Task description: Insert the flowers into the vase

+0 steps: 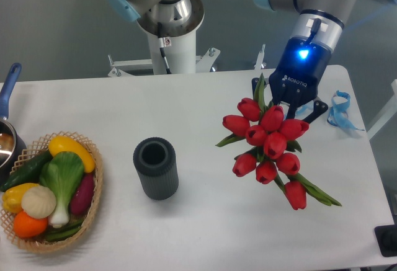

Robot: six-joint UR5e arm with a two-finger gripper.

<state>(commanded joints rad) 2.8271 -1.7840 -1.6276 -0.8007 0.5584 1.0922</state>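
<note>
The flowers [268, 142], a bunch of red tulips with green stems and leaves, are over the right of the table, with the leaf tips pointing to the lower right [322, 196]. My gripper [286, 111] is behind the upper part of the bunch. Its fingertips are hidden behind the blossoms, but it holds the bunch up, clear of the table. The vase [156, 167], a dark grey ribbed cylinder, stands upright with its mouth open near the middle of the table, well left of the flowers.
A wicker basket [93, 203] of toy vegetables sits at the front left. A blue-handled metal pot [7, 128] is at the left edge. A light blue ribbon [340, 111] lies at the right. My arm's white base [170, 41] stands at the back.
</note>
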